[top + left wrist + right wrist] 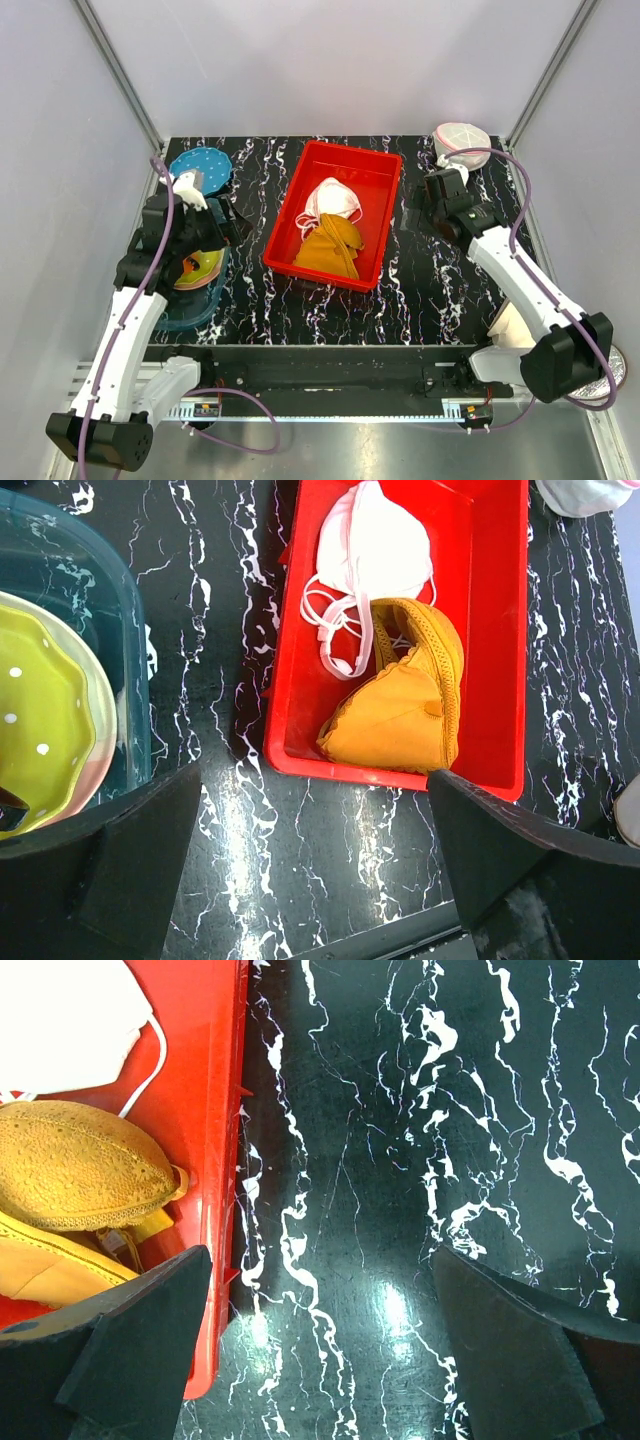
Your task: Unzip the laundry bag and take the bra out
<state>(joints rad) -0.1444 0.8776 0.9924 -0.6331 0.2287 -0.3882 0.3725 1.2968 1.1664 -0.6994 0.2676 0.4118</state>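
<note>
Down at the near edge, we've got both arms reaching out with nothing in them. The left gripper (315, 800) has its fingers spread wide, with the black marble-look table (440, 290) and the near end of the red bin (380, 215) showing between them. The right gripper (320, 1270) is spread just as wide and hangs over bare tabletop just right of the bin.

On the near left there's a teal tray (120, 610) with a yellow-green plate (45, 710) in it, and a blue dotted disc (200, 165) lies further back on that side.

Mid-table is the bin, sitting at a slant. Inside it, the mustard-yellow cloth (333, 248) fills the near end. The bra (335, 198) lies right behind it, touching it. It's a really pale pink, almost white on camera, and its thin straps loop toward the yellow piece.

Furthest back, the laundry bag (458, 135) sits alone at the far right corner, well apart from the bin. It's white mesh with a pink line round the edge, and we can't tell if the zip is open.
</note>
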